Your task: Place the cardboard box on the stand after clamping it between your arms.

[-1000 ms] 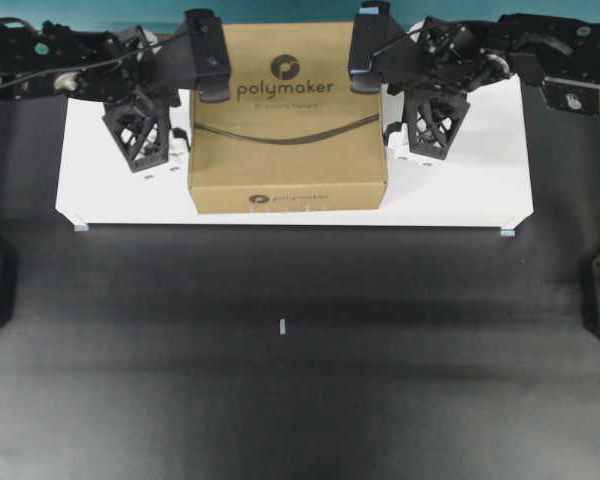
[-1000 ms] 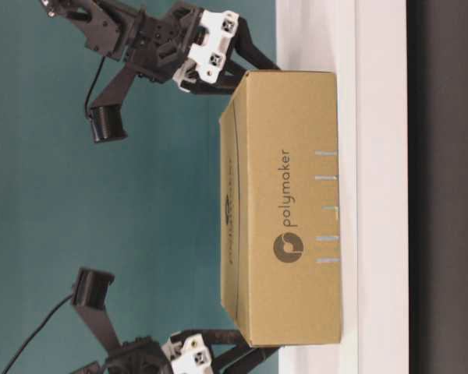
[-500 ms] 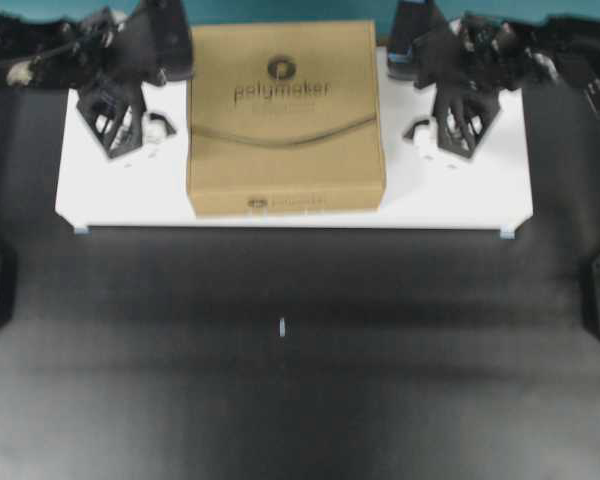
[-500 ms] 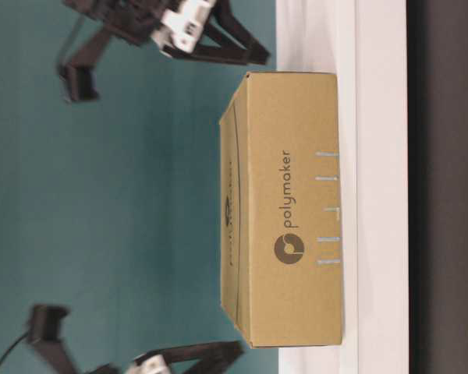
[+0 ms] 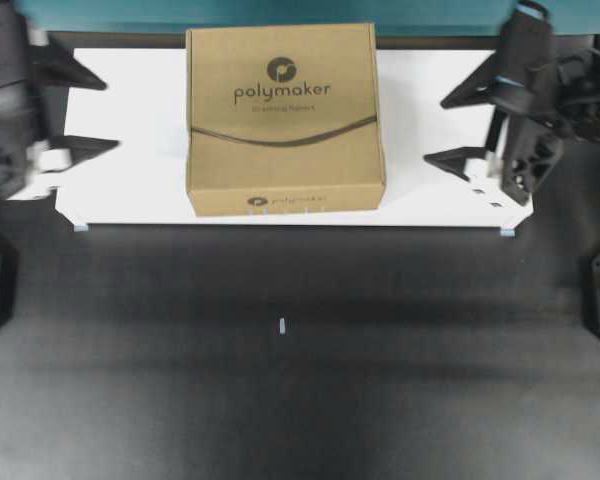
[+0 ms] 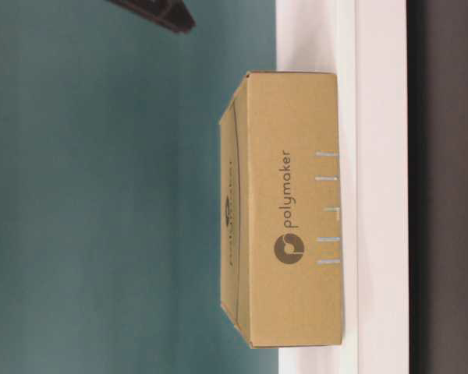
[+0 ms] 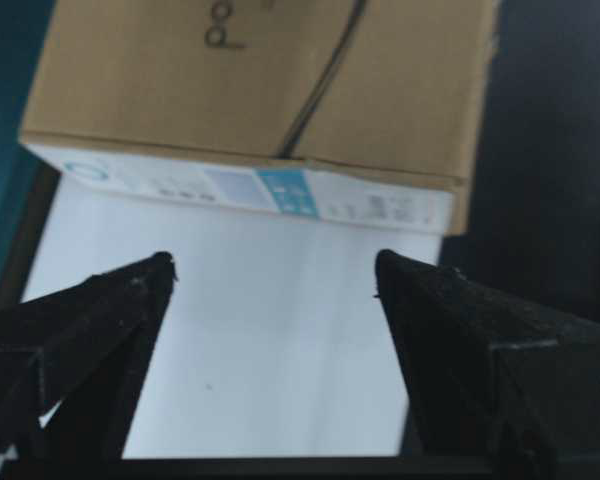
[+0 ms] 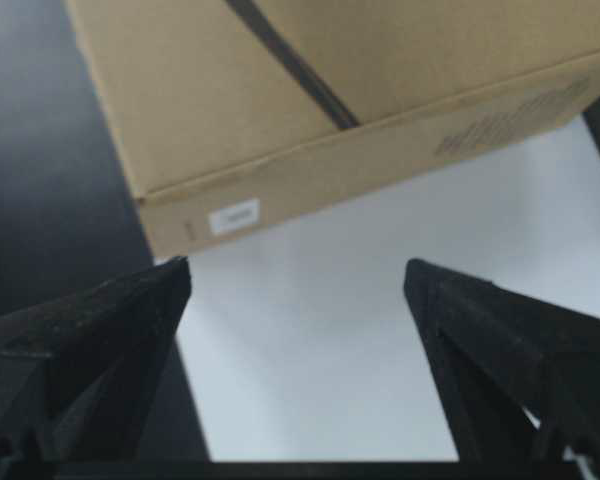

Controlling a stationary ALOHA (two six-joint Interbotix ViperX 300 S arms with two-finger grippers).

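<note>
The cardboard box (image 5: pixel 285 118) lies flat on the stand (image 5: pixel 440 205), near its middle, its front edge close to the stand's front rim. Both arms are well apart from it. The left claw (image 5: pixel 85 110) sits at the stand's left end with its fingers spread and nothing between them; the right claw (image 5: pixel 465 125) hangs over the right end, likewise spread and empty.

The placing looks done, so the risks left are small. One is that an arm swings back inward and clips the box's side, pushing it towards the front rim and onto the dark worktop (image 5: pixel 280 380). The other is that the left claw, which is blurred in the overhead view so its height is hard to judge, drags across the stand's edge and shifts the stand, box and all.
</note>
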